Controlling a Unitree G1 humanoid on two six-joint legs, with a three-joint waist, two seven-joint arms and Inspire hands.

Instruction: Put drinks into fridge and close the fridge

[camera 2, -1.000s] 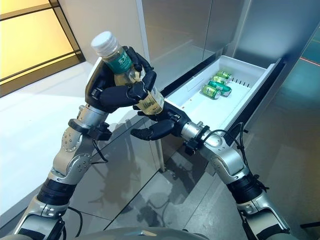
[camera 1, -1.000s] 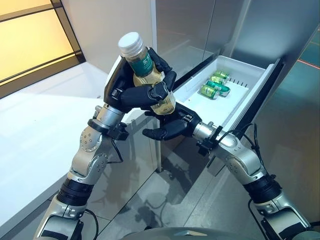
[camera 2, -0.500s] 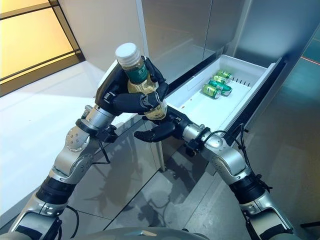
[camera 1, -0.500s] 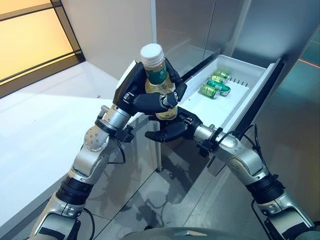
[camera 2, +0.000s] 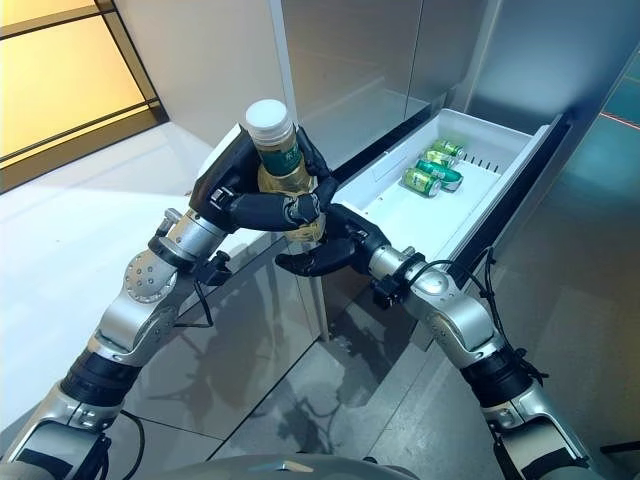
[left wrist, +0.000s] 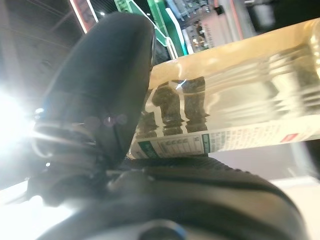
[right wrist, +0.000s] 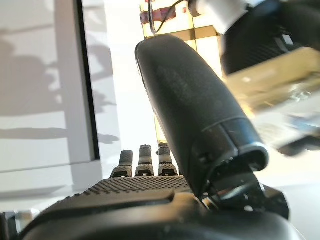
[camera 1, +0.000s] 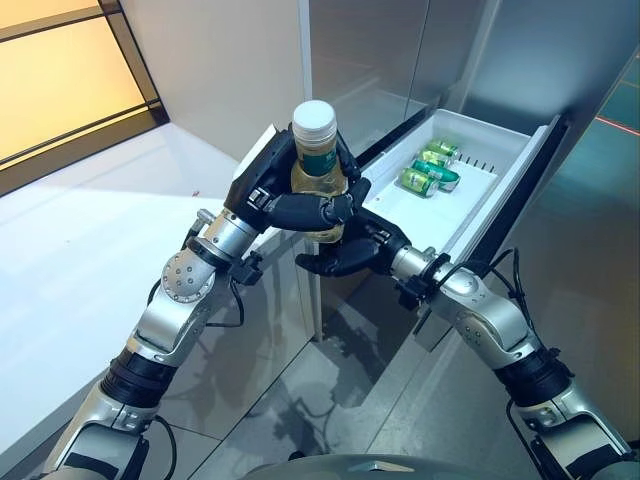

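One bottle (camera 1: 319, 170) stands upright, cap up, left hand (camera 1: 290, 205) fingers curled round it.

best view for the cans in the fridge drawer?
Either eye view: the green cans lie in plain sight at the open fridge drawer's far end. Neither wrist view shows them; those show only the hands and the bottle.

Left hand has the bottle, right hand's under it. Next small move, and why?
Probably pass the clear white-capped tea bottle into the open right hand. The left robot hand is curled round it, upright, short of the drawer's near end. The right robot hand sits open just below its base. Four green cans lie at the far end, leaving the near floor free.
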